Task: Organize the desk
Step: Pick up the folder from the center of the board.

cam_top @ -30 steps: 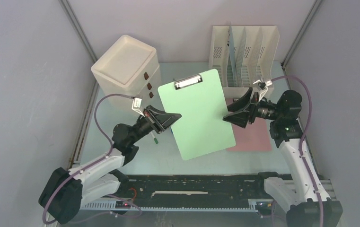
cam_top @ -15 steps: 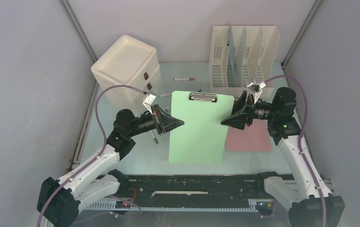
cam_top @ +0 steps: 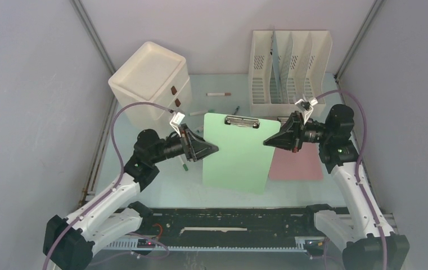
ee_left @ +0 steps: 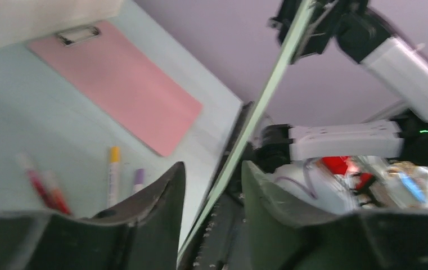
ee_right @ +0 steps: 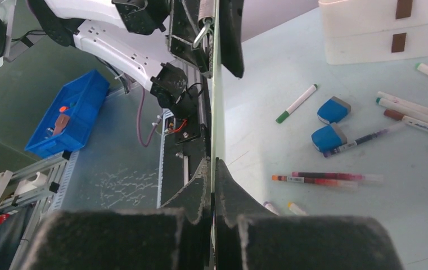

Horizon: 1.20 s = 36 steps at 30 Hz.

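Observation:
A green clipboard [cam_top: 238, 152] hangs on edge above the desk [cam_top: 178, 183], its metal clip [cam_top: 242, 120] at the far end. My right gripper [cam_top: 267, 142] is shut on its right edge; in the right wrist view the fingertips [ee_right: 212, 164] pinch the thin green board [ee_right: 217, 84]. My left gripper [cam_top: 214, 149] is at the left edge, open. In the left wrist view the board's edge [ee_left: 256, 107] runs between the two fingers [ee_left: 169, 185] with a gap on each side.
A pink clipboard [cam_top: 297, 165] lies flat under the right arm. A cream drawer unit [cam_top: 152, 81] stands back left and a slotted file rack [cam_top: 290, 64] back right. Markers [ee_right: 324, 179] and two blue erasers [ee_right: 329, 122] lie under the green board. A black rail [cam_top: 228, 216] lines the front.
The green clipboard swung round to hang squarer between the arms. My right gripper shut on its right edge, and my left gripper then opened its hold on the left edge.

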{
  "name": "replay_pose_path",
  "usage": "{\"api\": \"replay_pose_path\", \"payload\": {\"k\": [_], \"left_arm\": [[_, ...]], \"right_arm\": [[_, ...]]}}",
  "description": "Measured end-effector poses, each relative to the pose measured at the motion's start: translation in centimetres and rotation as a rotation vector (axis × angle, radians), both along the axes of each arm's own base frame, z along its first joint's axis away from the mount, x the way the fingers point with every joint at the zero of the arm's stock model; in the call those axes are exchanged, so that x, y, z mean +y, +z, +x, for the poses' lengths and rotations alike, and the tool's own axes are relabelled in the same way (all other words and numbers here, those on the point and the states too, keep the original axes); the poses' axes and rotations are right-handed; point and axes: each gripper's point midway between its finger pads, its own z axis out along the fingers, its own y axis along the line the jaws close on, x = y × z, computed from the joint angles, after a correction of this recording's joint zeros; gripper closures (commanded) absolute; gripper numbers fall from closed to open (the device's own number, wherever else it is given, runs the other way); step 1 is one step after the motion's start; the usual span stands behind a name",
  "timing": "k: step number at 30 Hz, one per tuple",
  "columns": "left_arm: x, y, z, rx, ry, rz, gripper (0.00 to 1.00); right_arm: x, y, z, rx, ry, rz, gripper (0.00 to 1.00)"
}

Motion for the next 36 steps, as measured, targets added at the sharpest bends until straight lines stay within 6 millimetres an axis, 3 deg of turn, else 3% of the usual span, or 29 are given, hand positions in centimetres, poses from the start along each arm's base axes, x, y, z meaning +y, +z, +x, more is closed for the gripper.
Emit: {"api": "replay_pose_path", "payload": {"k": [3,6,10,16,21,27,31,36], "left_arm": [[0.7,-0.3,0.6,0.012,0.061,0.019,0.18],[2.1,0.7,0.6,-0.024,0.143,0.014,0.01],[4.9,3.0,-0.1,-0.130,0.285,-0.048,0.00],[8.4,2.2,-1.3,-0.186,0.437,-0.104,0.00],[9.4,-0.6,-1.4,-0.133,0.484,-0.056,0.00],[10.5,-0.2,-2.0,-0.150,0.523,-0.078,0.00],[10.8,-0.1,-2.0,-0.153,0.539,-0.083,0.00],[10.9,-0.2,-2.0,-0.149,0.541,-0.079,0.00]], "right_arm": [[-0.6,0.5,-0.2,-0.020,-0.008,0.004,1.00],[-2.0,1.2,0.2,-0.038,-0.061,0.009,1.00],[-4.1,2.1,1.1,-0.064,-0.163,0.012,1.00],[-8.4,3.6,3.4,-0.079,-0.403,0.015,1.00],[-13.4,7.2,6.1,-0.160,-0.661,0.002,1.00],[-17.6,11.6,9.0,-0.328,-0.912,-0.037,1.00],[-20.0,13.0,11.2,-0.387,-1.051,-0.059,1.00],[-21.9,13.2,14.5,-0.398,-1.182,-0.094,1.00]]}}
